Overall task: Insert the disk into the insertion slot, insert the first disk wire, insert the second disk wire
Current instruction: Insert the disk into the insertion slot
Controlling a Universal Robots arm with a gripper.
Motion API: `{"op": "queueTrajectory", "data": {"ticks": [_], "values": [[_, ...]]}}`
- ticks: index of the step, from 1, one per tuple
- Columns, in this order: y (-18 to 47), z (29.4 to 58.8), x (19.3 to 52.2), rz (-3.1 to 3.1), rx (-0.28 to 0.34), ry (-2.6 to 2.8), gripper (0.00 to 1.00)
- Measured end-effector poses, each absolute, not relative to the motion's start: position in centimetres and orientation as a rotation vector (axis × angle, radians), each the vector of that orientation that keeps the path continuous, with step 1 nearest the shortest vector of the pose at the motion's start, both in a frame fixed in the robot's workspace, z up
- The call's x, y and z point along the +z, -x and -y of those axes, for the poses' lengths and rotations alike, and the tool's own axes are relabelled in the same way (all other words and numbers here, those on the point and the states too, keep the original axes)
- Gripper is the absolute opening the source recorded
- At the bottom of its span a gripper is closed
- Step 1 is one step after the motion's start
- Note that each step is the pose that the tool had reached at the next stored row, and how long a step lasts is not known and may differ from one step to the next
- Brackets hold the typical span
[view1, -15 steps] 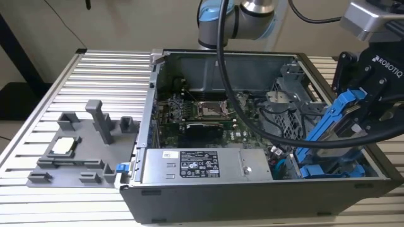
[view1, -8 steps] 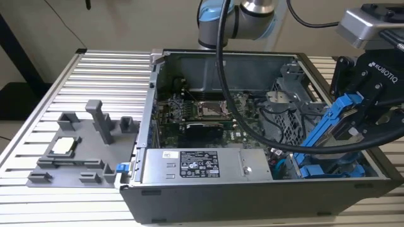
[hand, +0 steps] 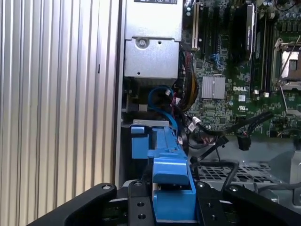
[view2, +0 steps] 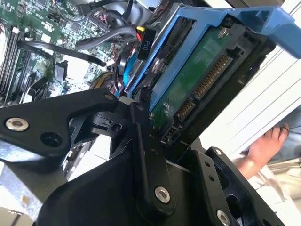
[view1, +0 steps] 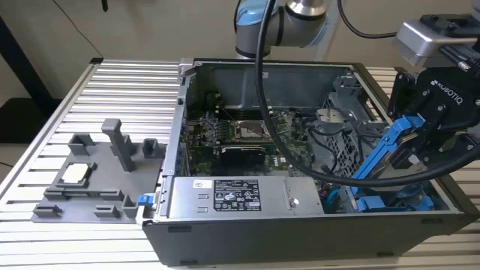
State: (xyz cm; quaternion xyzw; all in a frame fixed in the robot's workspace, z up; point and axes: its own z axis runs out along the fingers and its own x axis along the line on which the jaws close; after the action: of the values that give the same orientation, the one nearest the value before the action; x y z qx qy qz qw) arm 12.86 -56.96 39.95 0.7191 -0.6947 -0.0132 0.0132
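Claw (hand: 170,200) closed on one disk (view1: 379,154) — tilted, partly inside one open computer case (view1: 300,239).

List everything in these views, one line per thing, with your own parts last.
table: one, silver, ribbed, under everything.
computer case: one, dark grey, open, on the table.
motherboard: one, green, inside the case.
power supply: one, silver, against the case's near wall.
fixture tray: one, grey, on the table at the exterior view's left of the case.
disk: one, in a blue carrier, tilted over the case's exterior-view-right end.
cable: one, black, draped across the case.
person's hand: one, beyond the disk.
arm: one, grey and blue, behind the case.
gripper: one, black, shut on the disk.
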Motion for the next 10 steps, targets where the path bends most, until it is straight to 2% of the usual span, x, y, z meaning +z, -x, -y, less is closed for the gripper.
{"op": "queueTrajectory", "data": {"ticks": [10], "values": [[-12.9,56.9,38.2,2.17,-0.042,-2.236,0.33]]}}
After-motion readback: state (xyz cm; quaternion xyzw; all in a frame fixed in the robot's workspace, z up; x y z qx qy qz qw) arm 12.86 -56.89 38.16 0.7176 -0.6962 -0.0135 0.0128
